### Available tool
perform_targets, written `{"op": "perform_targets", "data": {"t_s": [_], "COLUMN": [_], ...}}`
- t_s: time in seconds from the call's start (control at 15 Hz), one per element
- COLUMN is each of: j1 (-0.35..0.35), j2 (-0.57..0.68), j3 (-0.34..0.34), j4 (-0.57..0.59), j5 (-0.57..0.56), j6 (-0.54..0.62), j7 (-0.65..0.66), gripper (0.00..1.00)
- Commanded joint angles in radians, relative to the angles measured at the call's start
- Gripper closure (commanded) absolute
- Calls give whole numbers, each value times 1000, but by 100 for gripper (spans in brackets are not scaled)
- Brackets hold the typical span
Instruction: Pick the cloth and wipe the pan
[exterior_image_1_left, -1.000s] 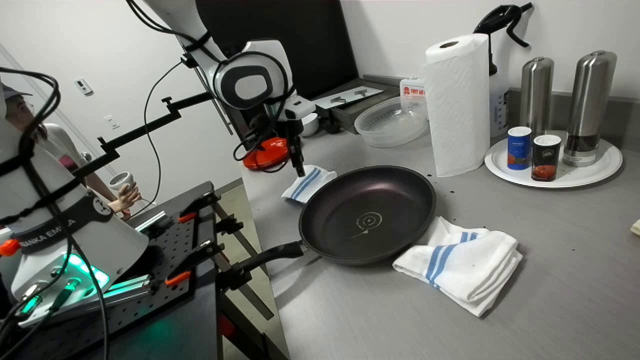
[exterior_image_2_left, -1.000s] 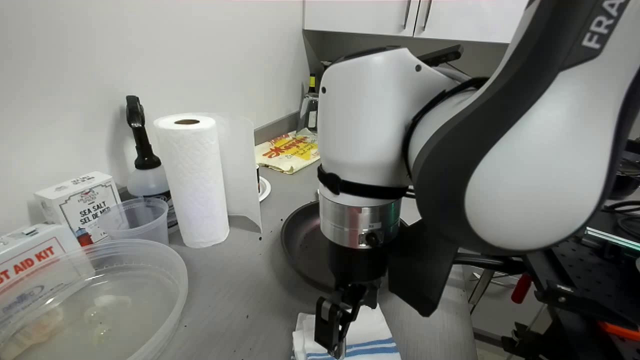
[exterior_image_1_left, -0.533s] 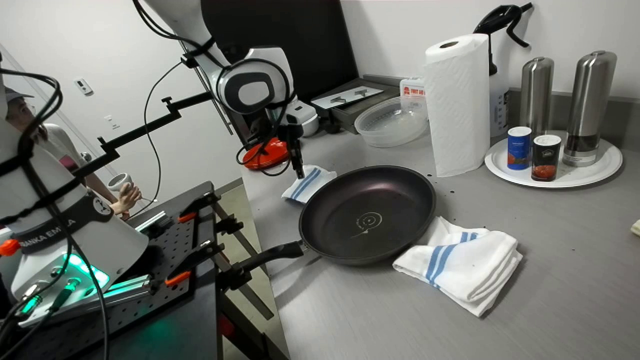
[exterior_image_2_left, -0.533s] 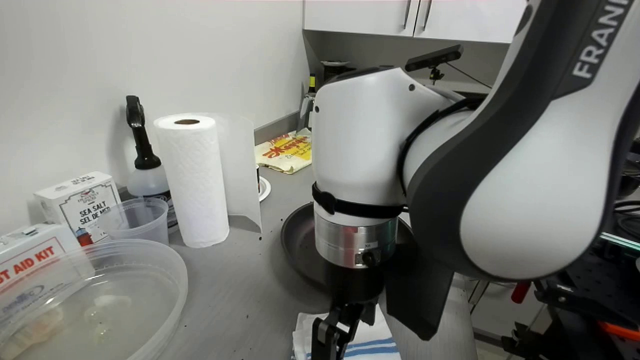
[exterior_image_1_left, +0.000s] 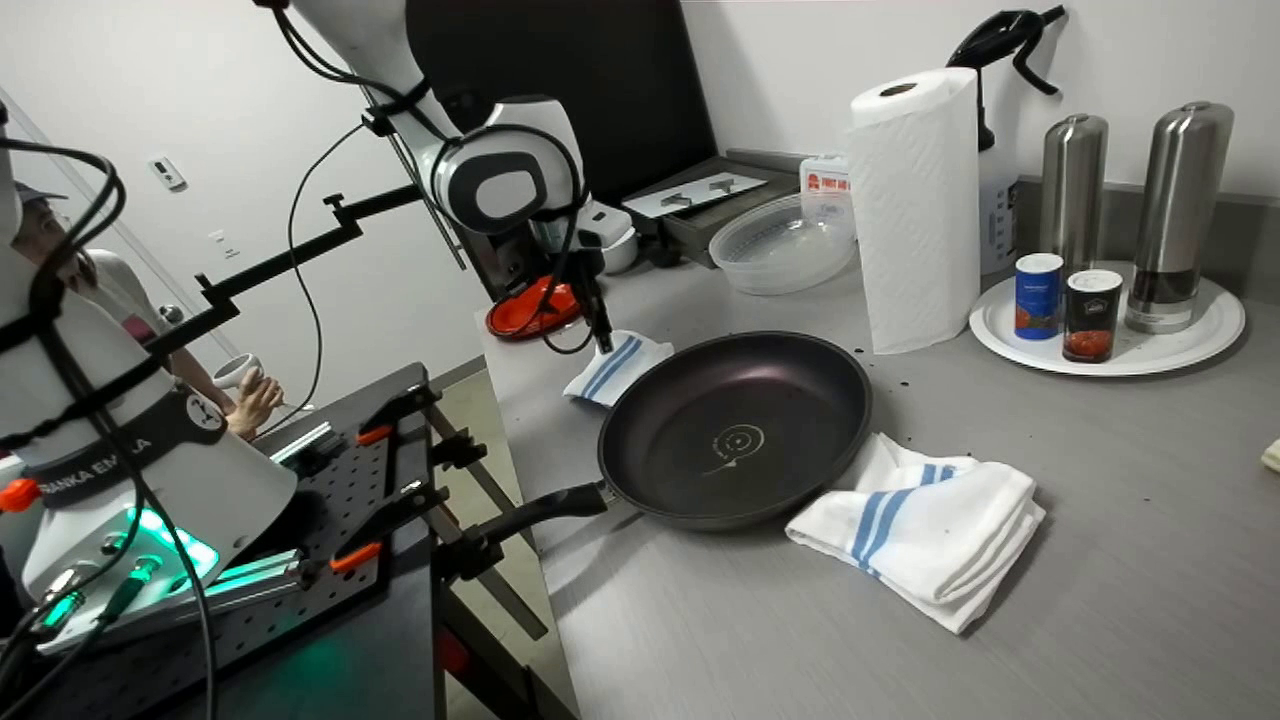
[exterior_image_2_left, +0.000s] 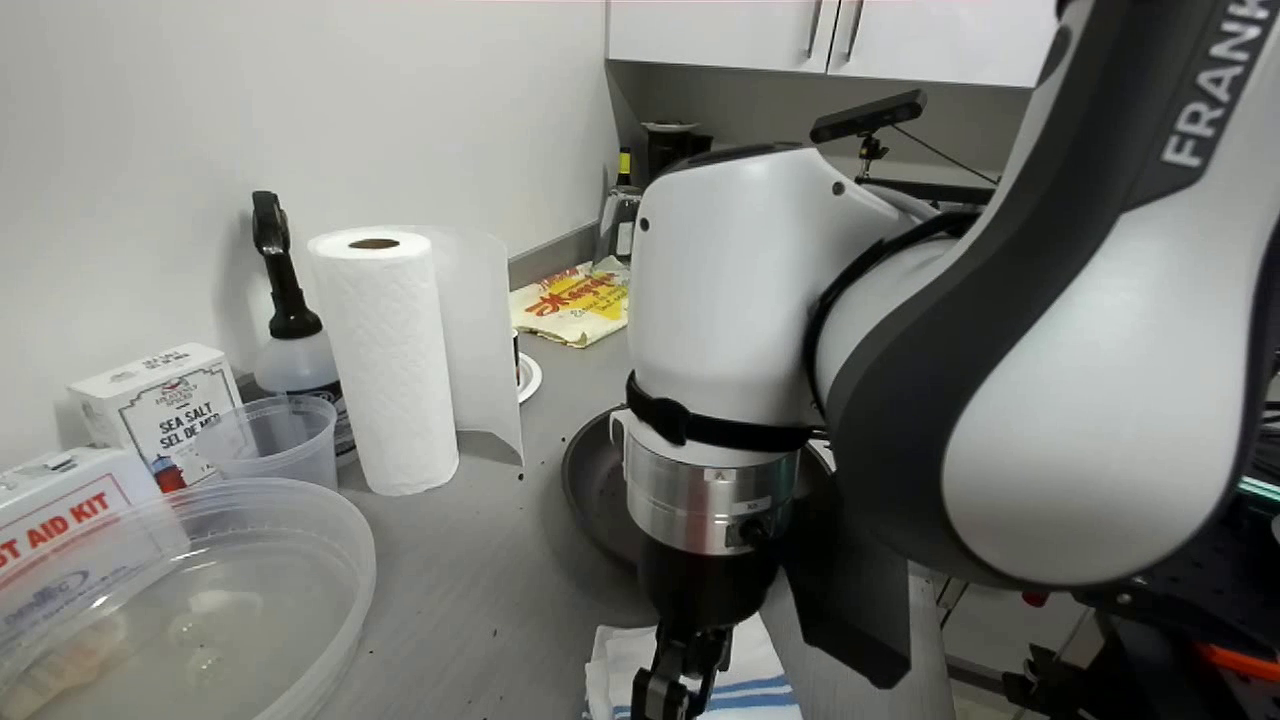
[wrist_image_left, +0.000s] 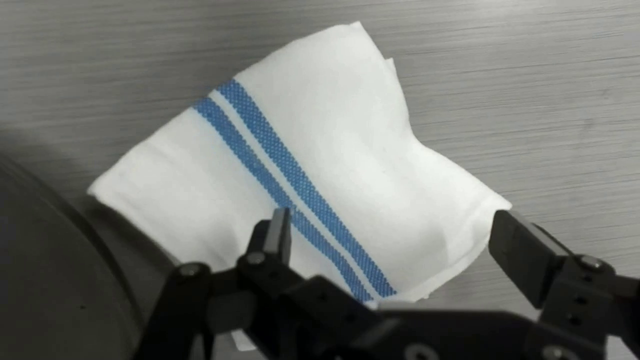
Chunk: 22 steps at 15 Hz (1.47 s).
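Arm (exterior_image_2_left: 1100, 400) bent, wrist (exterior_image_2_left: 715, 490) directed down; claw (wrist_image_left: 392, 225) spread over a striped cloth (wrist_image_left: 325, 165). In an exterior view, it lies on the counter (exterior_image_1_left: 700, 620) just beside the pan (exterior_image_1_left: 735, 435), to its far left, stripes (exterior_image_1_left: 612, 370) running near left to far right, long axis undetermined; the pan's long axis follows its handle (exterior_image_1_left: 550, 505), pointed near left

Above the black gripper (wrist_image_left: 392, 232), a silver ring (exterior_image_2_left: 695, 505) is fitted; the white arm (exterior_image_2_left: 715, 300) is wrapped in black cables (exterior_image_2_left: 880, 248) and bordered by a dark band (exterior_image_2_left: 985, 300) lettered "FRANK".
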Motion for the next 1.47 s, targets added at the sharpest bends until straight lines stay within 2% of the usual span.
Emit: {"op": "perform_targets", "data": {"t_s": [0.0, 0.8, 1.07, 1.4], "j1": [-49, -181, -165, -120], "j2": [29, 34, 43, 73], "j3": [32, 117, 102, 55], "j4": [9, -9, -23, -44], "j5": [-20, -69, -99, -166], "j6": [33, 38, 64, 168], "j7": [-113, -377, -405, -399], "gripper": [0, 0, 0, 0]}}
